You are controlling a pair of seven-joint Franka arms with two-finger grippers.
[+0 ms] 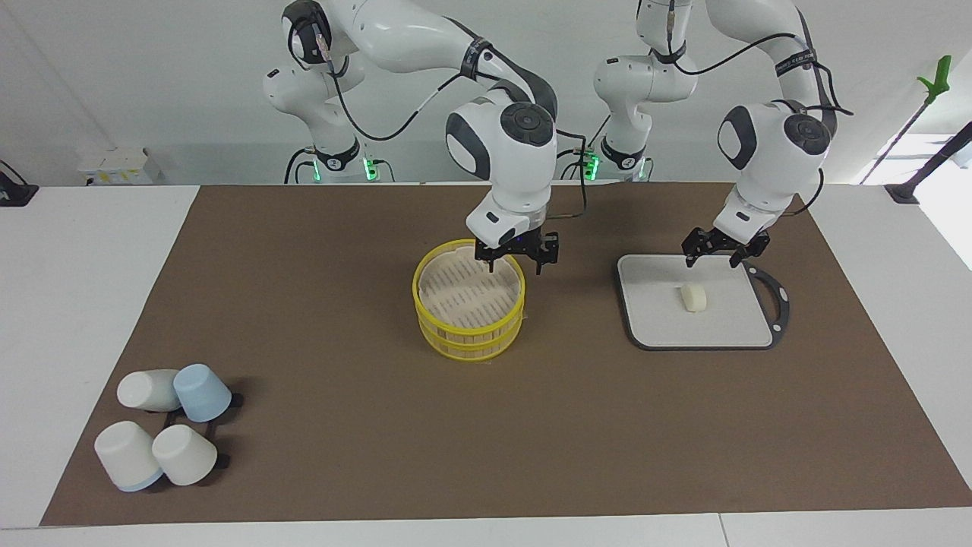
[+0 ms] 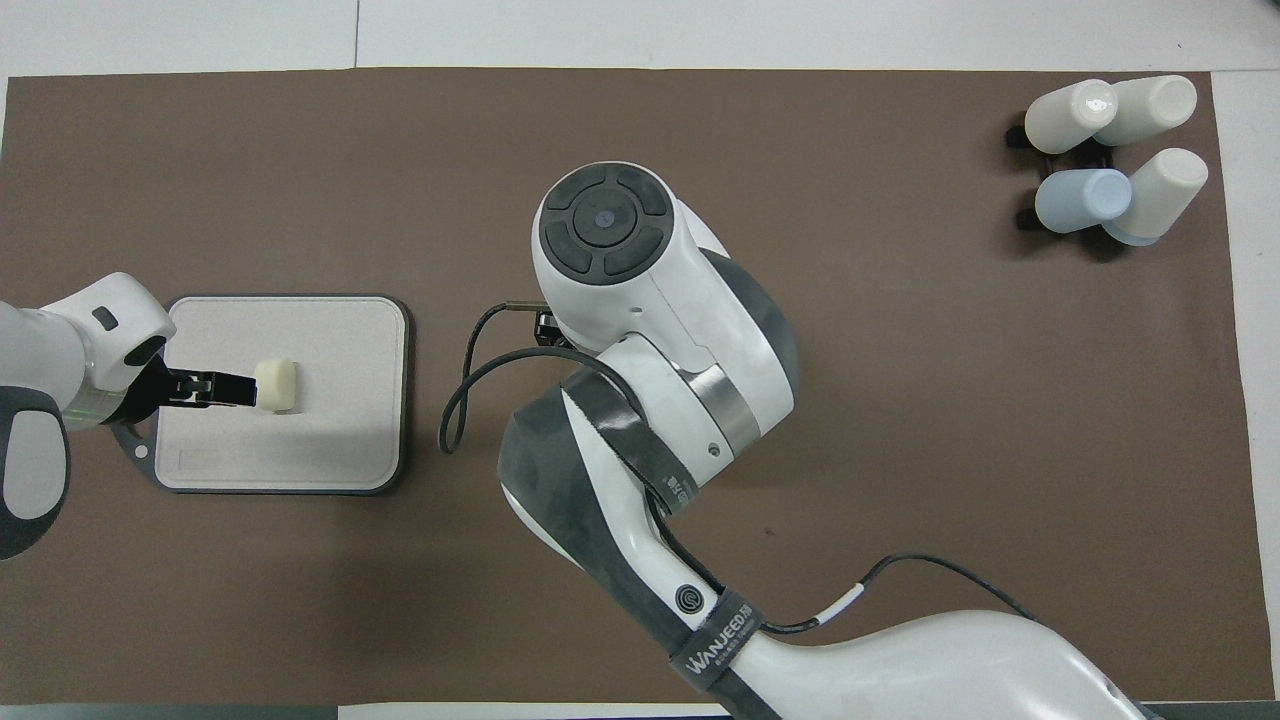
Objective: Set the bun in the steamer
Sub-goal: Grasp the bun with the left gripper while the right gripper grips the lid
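Note:
The cream-white bun [image 1: 693, 297] lies on a flat grey board [image 1: 661, 327] toward the left arm's end of the table. My left gripper [image 1: 714, 257] is open and empty, hanging well above the board, a little short of the bun. In the overhead view its tips [image 2: 230, 388] reach up to the bun [image 2: 277, 385]. The yellow-rimmed steamer [image 1: 468, 300] stands open at mid-table, its slatted bottom bare. My right gripper [image 1: 516, 262] is open and empty high over the steamer's side nearer the board. In the overhead view the right arm hides the steamer. No lid is in view.
Several upturned pale and blue cups [image 1: 163, 437] sit on a black rack at the right arm's end of the table, farther from the robots; they also show in the overhead view [image 2: 1115, 155]. A brown mat [image 1: 342, 365] covers the table.

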